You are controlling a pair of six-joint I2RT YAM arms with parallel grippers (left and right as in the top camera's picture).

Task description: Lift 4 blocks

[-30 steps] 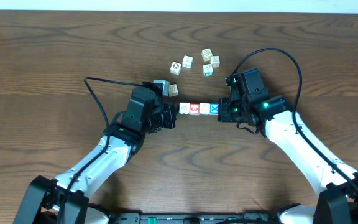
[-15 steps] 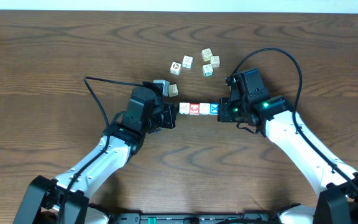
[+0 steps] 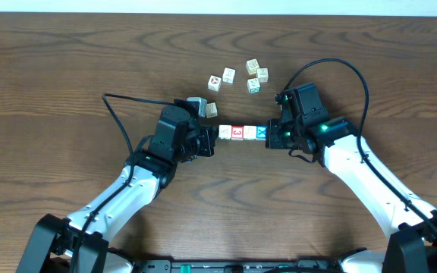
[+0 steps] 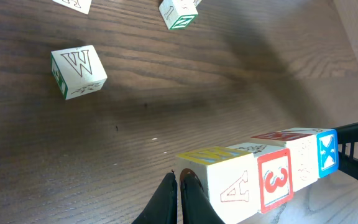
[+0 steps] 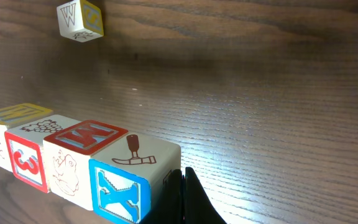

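At table (image 3: 67, 68) centre, four blocks (image 3: 243, 133) abutting

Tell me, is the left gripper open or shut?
Shut: the left gripper has its fingers together, tips against the A block.

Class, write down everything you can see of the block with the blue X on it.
The blue X block is a small cube, seemingly painted wood: a blue-bordered face with a blue X, a cream top showing a brown hammer. It sits upright at the right end of a four-block row, flush against the red-topped block. The shut right gripper rests against its outer side.
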